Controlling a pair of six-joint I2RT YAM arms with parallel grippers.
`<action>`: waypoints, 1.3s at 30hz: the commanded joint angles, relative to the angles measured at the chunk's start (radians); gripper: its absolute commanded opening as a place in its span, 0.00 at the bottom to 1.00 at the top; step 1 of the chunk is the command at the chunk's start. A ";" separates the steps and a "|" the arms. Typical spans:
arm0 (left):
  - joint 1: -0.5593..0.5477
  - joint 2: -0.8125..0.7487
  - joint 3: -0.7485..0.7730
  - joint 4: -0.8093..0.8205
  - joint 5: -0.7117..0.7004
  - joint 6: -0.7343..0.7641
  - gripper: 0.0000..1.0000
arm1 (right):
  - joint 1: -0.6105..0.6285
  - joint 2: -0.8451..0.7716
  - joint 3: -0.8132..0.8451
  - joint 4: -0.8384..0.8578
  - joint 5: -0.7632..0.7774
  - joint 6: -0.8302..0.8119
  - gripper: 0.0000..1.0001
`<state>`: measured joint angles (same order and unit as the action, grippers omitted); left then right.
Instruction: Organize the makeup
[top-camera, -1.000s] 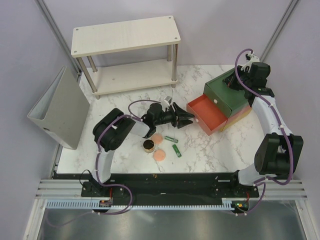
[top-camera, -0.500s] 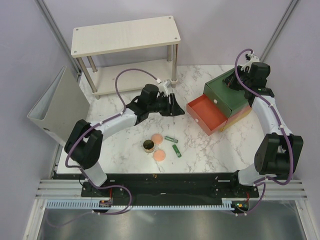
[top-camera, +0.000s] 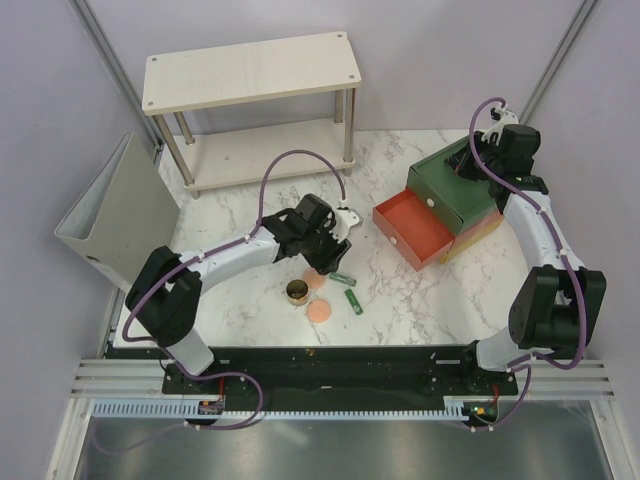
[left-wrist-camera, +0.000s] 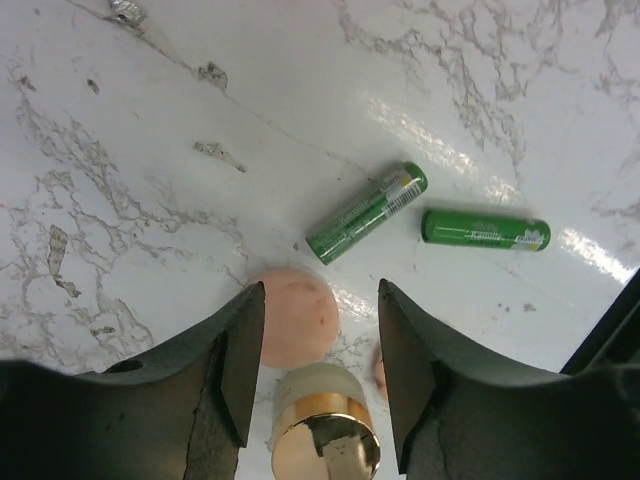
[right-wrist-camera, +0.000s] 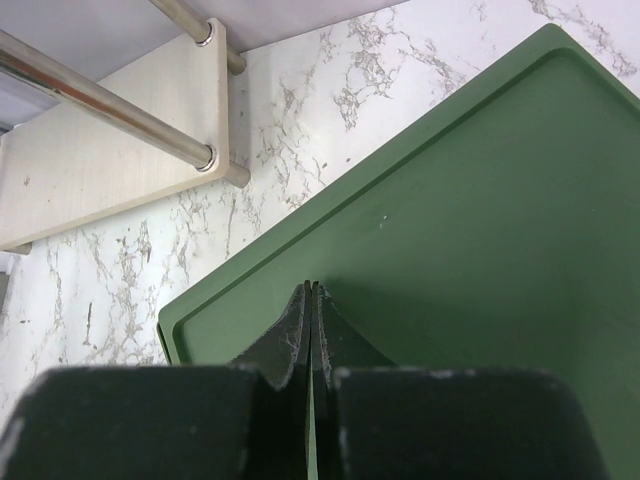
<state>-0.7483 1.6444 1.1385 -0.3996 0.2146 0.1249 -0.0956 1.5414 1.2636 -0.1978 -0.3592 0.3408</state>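
1. The left gripper (left-wrist-camera: 322, 295) hung low over the table (left-wrist-camera: 150, 150), fingers (left-wrist-camera: 235, 350) spread and holding nothing.
2. A peach disc (left-wrist-camera: 295, 318) showed between the fingers, with the gold-rimmed jar (left-wrist-camera: 325, 445) just beside it.
3. A green tube (left-wrist-camera: 365, 212) lay just beyond the disc, and a second tube (left-wrist-camera: 485, 228) lay near it, not touching.
4. A second disc (top-camera: 320, 311) lay near the jar.
5. The right gripper (right-wrist-camera: 312, 300), fingers pressed together and empty, was over the box lid (right-wrist-camera: 480, 250).

Nothing you can actually read, tbh. Left wrist view, middle of frame: the level tube (left-wrist-camera: 485, 228) has pale lettering along its side, way too blurry. The slanted tube (left-wrist-camera: 365, 213) has a whitish printed patch, also illegible.
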 joint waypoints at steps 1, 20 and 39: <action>-0.020 -0.005 -0.010 -0.054 0.015 0.220 0.56 | 0.011 0.108 -0.096 -0.347 0.026 -0.043 0.00; -0.094 0.221 0.115 -0.077 -0.006 0.348 0.51 | 0.011 0.106 -0.098 -0.345 0.026 -0.045 0.00; -0.094 0.226 0.142 -0.071 -0.130 0.279 0.02 | 0.010 0.106 -0.099 -0.347 0.029 -0.045 0.00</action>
<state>-0.8402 1.9186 1.2675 -0.4728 0.1535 0.4355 -0.0956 1.5440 1.2636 -0.1970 -0.3626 0.3408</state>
